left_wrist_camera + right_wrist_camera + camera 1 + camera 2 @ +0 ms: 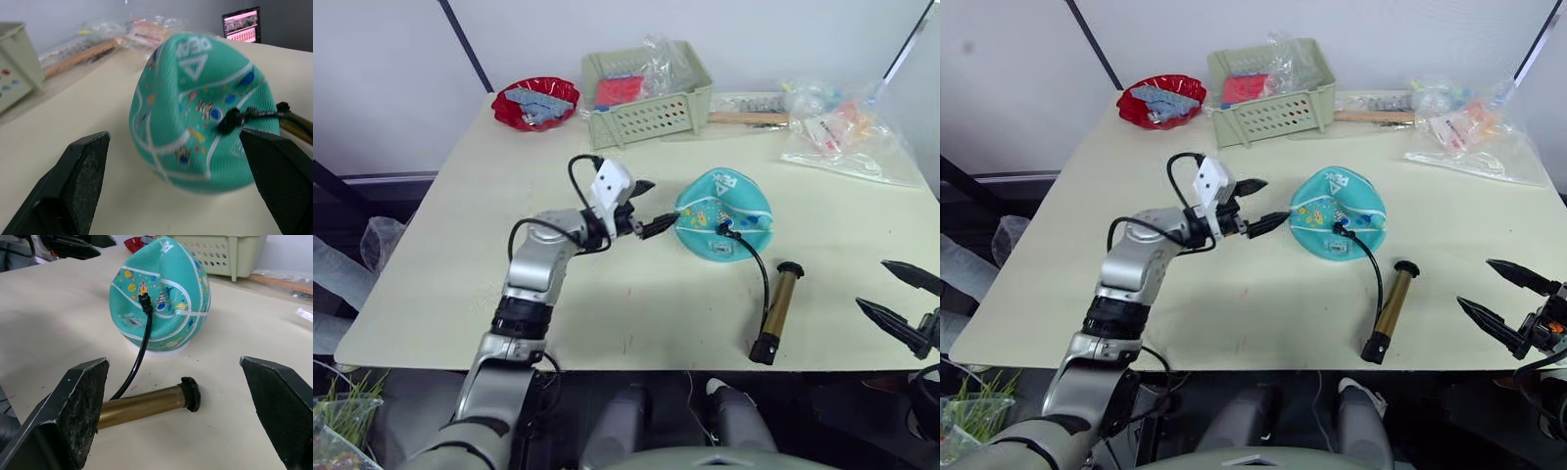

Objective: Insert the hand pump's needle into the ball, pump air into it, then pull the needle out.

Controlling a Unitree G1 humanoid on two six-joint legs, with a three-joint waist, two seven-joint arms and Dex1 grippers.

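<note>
Ball [722, 215] mid-table, needle [722, 231] seated; left gripper [646, 207] beside, right gripper [898, 297] right of pump, both apart.

A red bowl [535, 103] sat at the far left of the pale counter [460, 255], with a green perforated basket [649, 108] just beside it holding something red. A wooden stick [747, 117] and clear plastic bags [842, 132] lay toward the far right.

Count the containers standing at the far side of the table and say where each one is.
2. A red bowl stands near the far left corner, and a pale green basket stands just to its right. The clear plastic bags further right might hide something more.
</note>
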